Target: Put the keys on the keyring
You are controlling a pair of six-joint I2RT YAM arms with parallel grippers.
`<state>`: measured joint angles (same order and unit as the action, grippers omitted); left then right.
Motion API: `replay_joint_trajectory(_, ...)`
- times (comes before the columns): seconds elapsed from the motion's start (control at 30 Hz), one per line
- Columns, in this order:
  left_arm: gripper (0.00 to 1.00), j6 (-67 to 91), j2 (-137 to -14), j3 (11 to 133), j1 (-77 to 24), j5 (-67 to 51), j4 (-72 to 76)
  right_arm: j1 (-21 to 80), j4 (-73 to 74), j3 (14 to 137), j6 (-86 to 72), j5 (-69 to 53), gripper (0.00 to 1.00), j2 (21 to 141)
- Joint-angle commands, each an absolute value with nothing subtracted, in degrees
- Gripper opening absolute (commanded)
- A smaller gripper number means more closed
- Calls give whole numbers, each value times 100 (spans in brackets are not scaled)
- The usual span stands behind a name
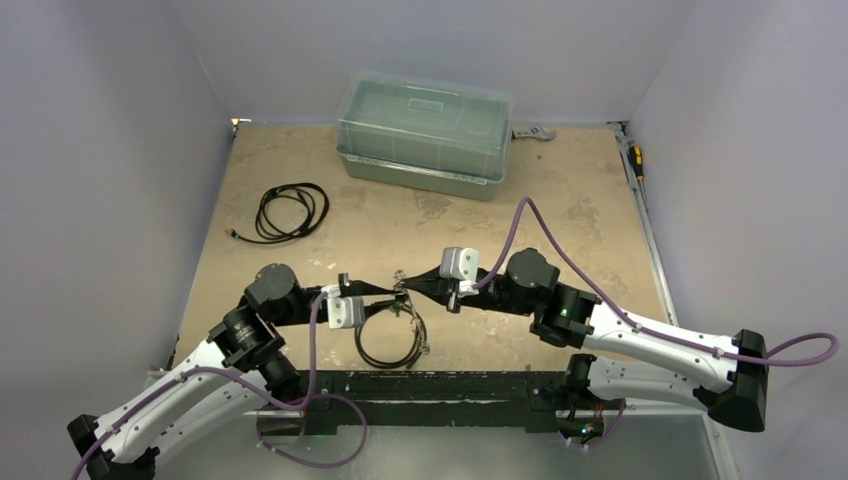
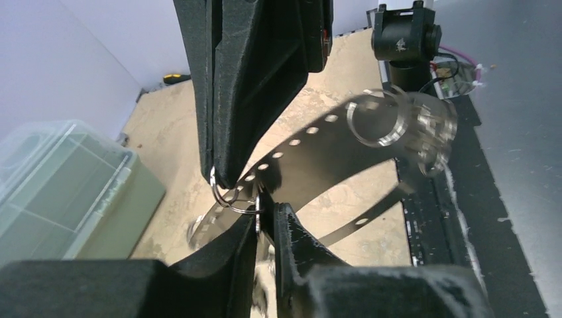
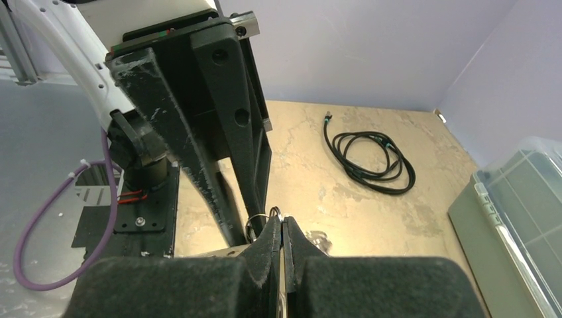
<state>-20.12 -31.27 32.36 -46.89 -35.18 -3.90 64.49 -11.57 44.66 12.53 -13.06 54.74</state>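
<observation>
Beige worktop (image 1: 600,200), middle of its near edge: my right gripper (image 1: 403,281) clenches a small split ring (image 2: 233,199), my left gripper slightly open beside it, keyring (image 1: 358,346) dangling beneath; I'd keep tension gentle, prying the coil open without twisting

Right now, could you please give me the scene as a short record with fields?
left gripper: slightly open at the small rings
right gripper: shut on small rings, tip to tip with the left
keyring: loop below the grippers, toward the arm bases
black cable: coiled, far left, untouched
plastic box: far edge, lid on
spanner: behind the box's right end
</observation>
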Motion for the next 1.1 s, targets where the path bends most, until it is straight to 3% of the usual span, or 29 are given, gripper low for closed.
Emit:
replay_joint_trajectory(0.0, 24, -2078, -2997, 3443, -4701, -3501, -514, 6448, -1632, 4502, 1217, -1236, 0, 5298)
replay_joint_trajectory(0.1, 38, -2206, -2690, 3512, -4697, -3289, -754, 6442, -1613, 4494, 1235, -1320, 0, 5242)
replay_joint_trajectory(0.2, 43, -2220, -2446, 3626, -4694, -3155, -990, 6442, -1579, 4483, 1255, -1402, 0, 5212)
replay_joint_trajectory(1.07, 29, -1260, -3275, 3925, -4700, -3218, -259, 6444, -1608, 4395, 1318, -1708, 0, 5060)
